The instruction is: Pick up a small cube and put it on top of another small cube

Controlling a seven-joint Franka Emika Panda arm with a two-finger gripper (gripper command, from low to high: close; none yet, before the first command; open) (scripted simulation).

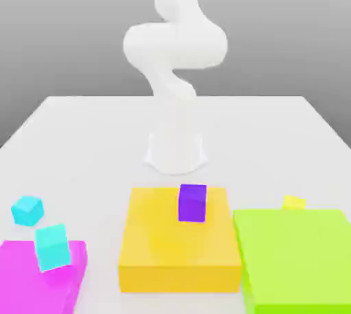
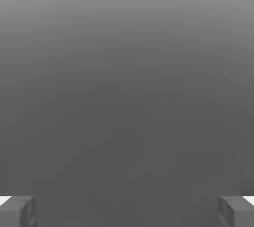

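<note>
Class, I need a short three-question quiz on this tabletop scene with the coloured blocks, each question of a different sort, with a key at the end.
1. True or false: the purple cube sits on the orange block.
2. Multiple choice: the yellow cube lies just behind which block? A) pink block B) green block C) orange block
3. Fill in: seen from the hand, the pincer has its fingers spread wide, so it is ____.

Key: 1 true; 2 B; 3 open.
</note>
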